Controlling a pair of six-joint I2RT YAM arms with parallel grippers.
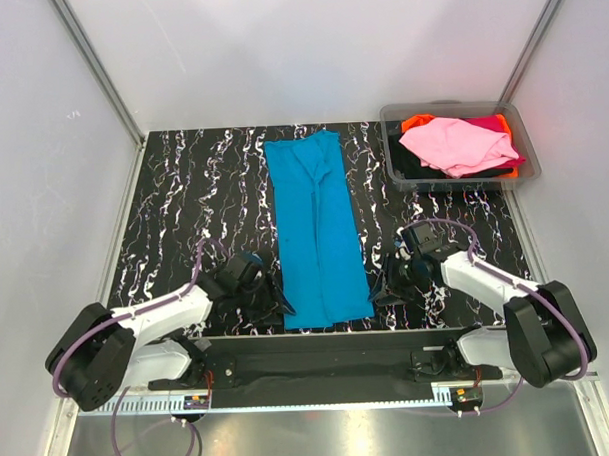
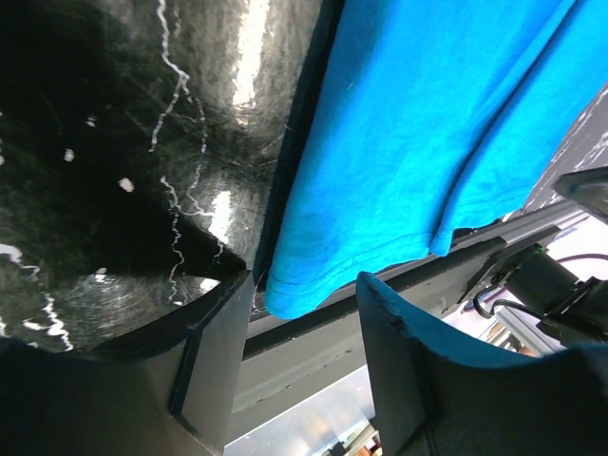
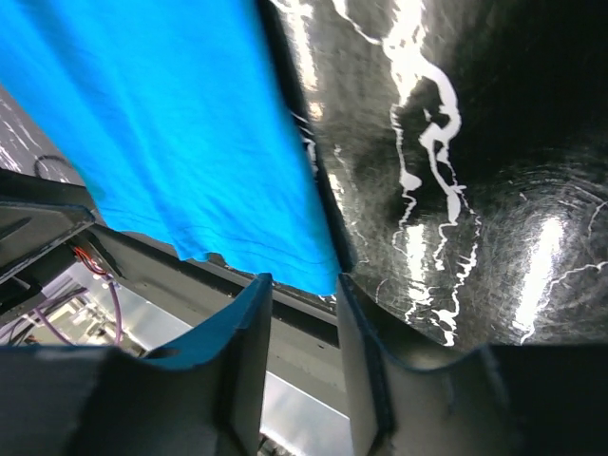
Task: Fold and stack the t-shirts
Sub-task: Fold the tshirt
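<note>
The bright turquoise-blue cotton t-shirt (image 1: 320, 227), folded into a long strip, is lying down the middle of the black white-veined table (image 1: 203, 191), its hem reaching the near edge. The left gripper (image 2: 302, 285) is straddling the hem's left corner, jaws partly open and pinching nothing. The right gripper (image 3: 302, 283) is standing likewise at the right corner. A light pink t-shirt (image 1: 457, 143) is topping the clear grey plastic bin (image 1: 453, 184).
</note>
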